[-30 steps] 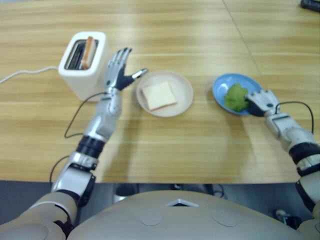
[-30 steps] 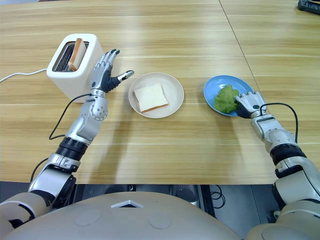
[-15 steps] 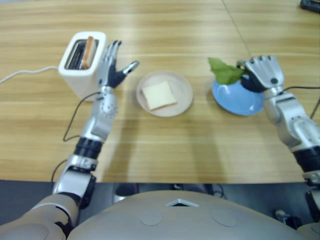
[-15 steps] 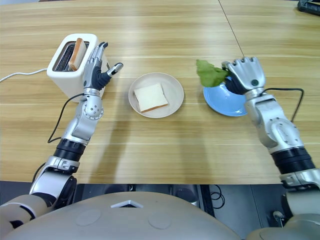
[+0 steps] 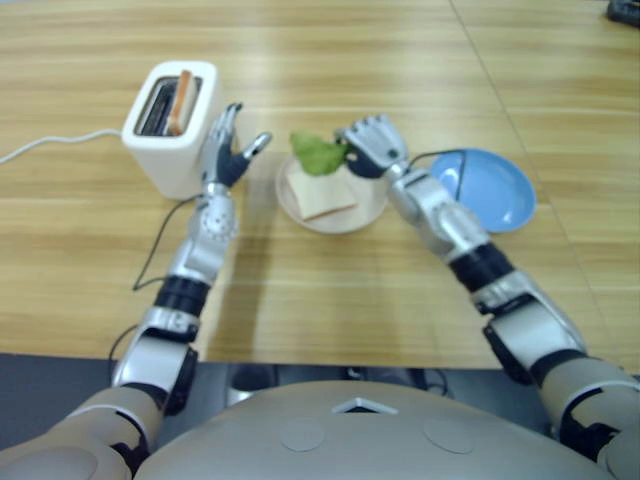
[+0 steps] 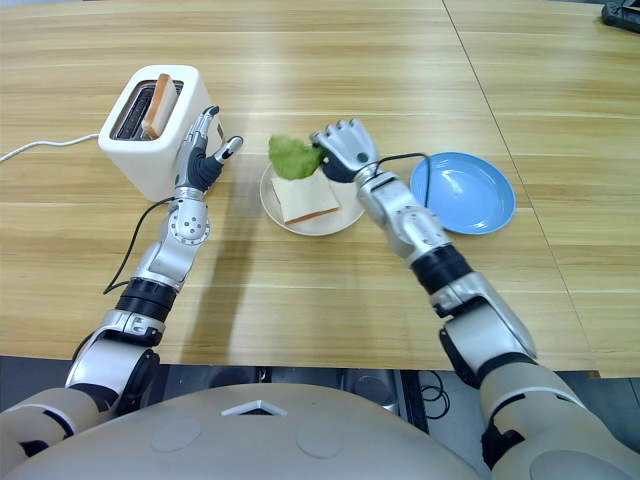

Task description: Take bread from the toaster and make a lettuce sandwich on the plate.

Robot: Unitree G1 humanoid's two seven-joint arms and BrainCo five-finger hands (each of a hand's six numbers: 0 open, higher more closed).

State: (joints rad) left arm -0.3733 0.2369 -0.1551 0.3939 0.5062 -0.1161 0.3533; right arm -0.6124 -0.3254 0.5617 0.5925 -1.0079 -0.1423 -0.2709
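At the table's [image 6: 300, 300] left side, the toaster [image 6: 150, 130] stands well back from the near edge, with its white cord [image 6: 45, 150] running off toward the left edge. Between the toaster and the cream plate [image 6: 330, 226] is a narrow gap, and the left hand [image 6: 203, 160] is raised in it, just beside the toaster's right wall. Its fingers are extended and spread, and it holds nothing. A wide band of wood lies between both plates and the near edge.

One bread slice [image 6: 158, 103] stands on edge in the toaster slot nearer the left hand, its long axis running away from the robot along the slot. A second bread slice [image 6: 308, 198] lies flat on the cream plate, turned slightly off square.

The right hand [image 6: 343, 150] is above the cream plate's far rim, fingers curled tight on the lettuce [image 6: 294, 157]. The leaf projects to the hand's left, over the plate's far-left rim. The blue plate [image 6: 470, 195] sits just right of the right forearm.
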